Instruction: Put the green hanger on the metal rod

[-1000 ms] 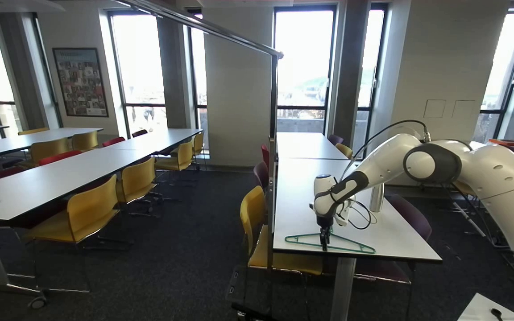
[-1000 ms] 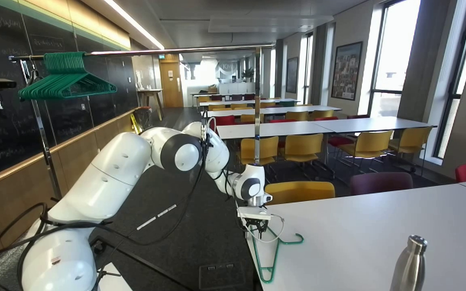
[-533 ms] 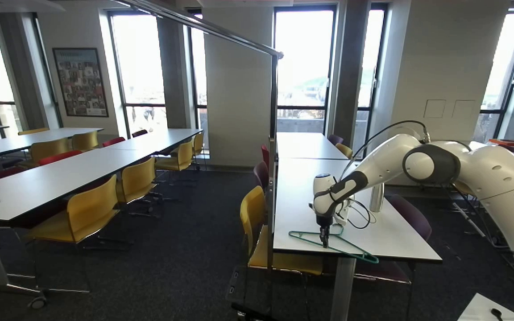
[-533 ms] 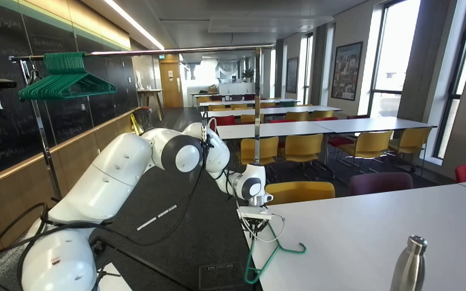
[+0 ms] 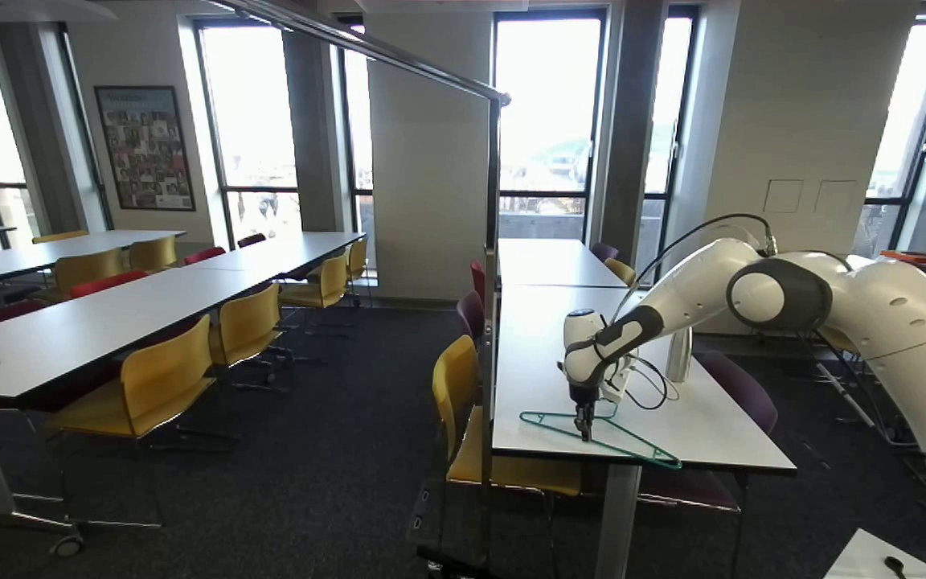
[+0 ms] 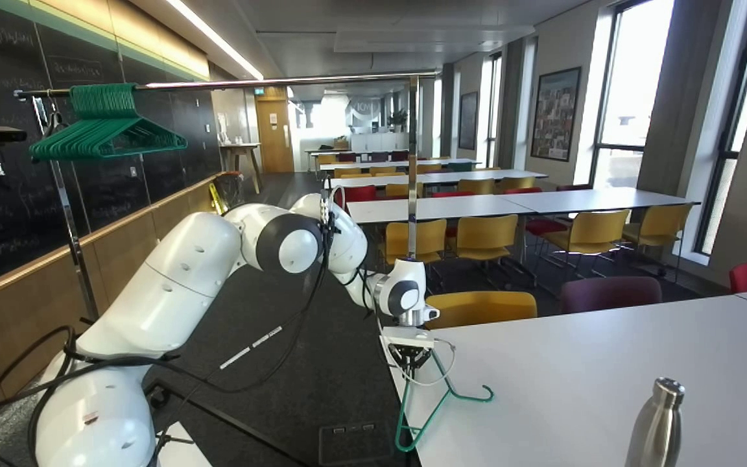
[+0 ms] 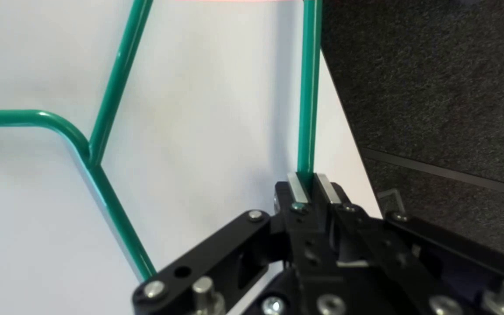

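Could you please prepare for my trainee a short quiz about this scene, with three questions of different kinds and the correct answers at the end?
1. Multiple choice: which part of the green hanger does the end effector grip?
A) its hook
B) its long straight bar
C) a sloping side

2. True or false: the green hanger already hangs on the metal rod.

3. Fill in the gap: in an exterior view, a shiny metal ____ stands on the table.

Key:
1. B
2. False: the end effector holds it at the table, while other green hangers hang from the metal rod.
3. bottle
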